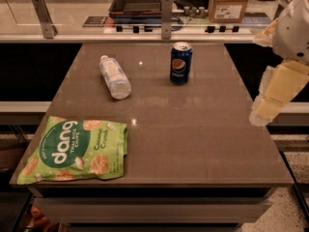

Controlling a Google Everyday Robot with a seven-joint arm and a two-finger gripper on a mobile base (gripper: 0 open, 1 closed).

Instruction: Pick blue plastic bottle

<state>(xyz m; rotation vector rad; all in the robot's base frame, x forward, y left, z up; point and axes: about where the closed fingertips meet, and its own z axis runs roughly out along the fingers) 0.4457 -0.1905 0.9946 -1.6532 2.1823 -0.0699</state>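
The blue plastic bottle (115, 77) lies on its side on the far left part of the brown table (193, 139). It is clear with a pale label, and its cap end points away from me. My gripper (271, 99) hangs at the right edge of the view, over the table's right edge. It is well to the right of the bottle and touches nothing. A dark blue Pepsi can (181, 63) stands upright between the bottle and the gripper, toward the back.
A green Dang chips bag (77, 150) lies flat at the front left corner of the table. Behind the table runs a counter with metal posts (166, 16), a dark tray (137, 3) and a cardboard box (229, 4).
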